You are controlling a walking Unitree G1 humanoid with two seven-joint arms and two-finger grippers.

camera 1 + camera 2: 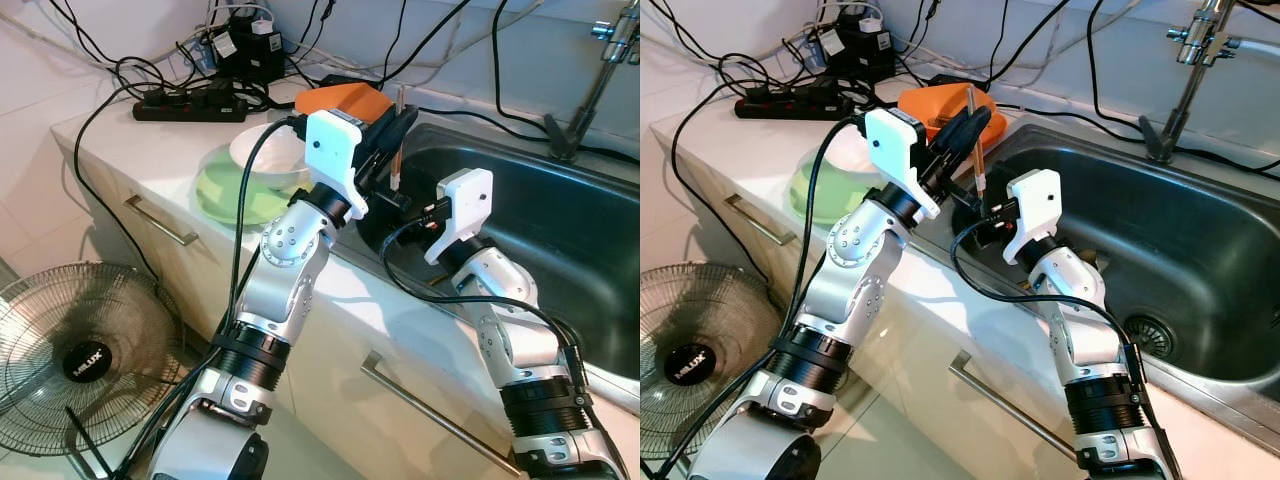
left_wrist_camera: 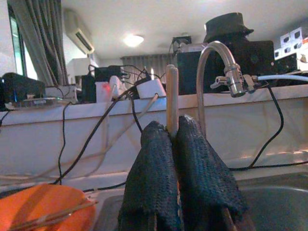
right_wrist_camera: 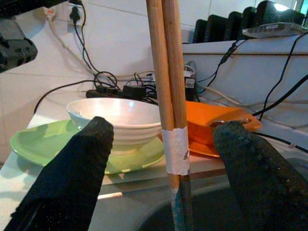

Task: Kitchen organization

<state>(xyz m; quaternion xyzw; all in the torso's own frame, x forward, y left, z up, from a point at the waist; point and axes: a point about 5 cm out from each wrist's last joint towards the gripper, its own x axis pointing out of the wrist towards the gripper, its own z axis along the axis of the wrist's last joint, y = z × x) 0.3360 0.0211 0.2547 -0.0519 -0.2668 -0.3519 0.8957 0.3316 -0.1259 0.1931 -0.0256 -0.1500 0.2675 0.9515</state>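
Chopsticks (image 3: 169, 96) in left gripper (image 1: 395, 125), seemingly upright.

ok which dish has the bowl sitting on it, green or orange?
The green plate: the white bowl sits on it. The orange plate carries no bowl.

Left gripper (image 1: 975, 122) clamped on upright chopsticks (image 1: 978, 150) over the sink (image 1: 1200, 240) edge. Right gripper (image 1: 980, 222) just beside, below them; fingers open.
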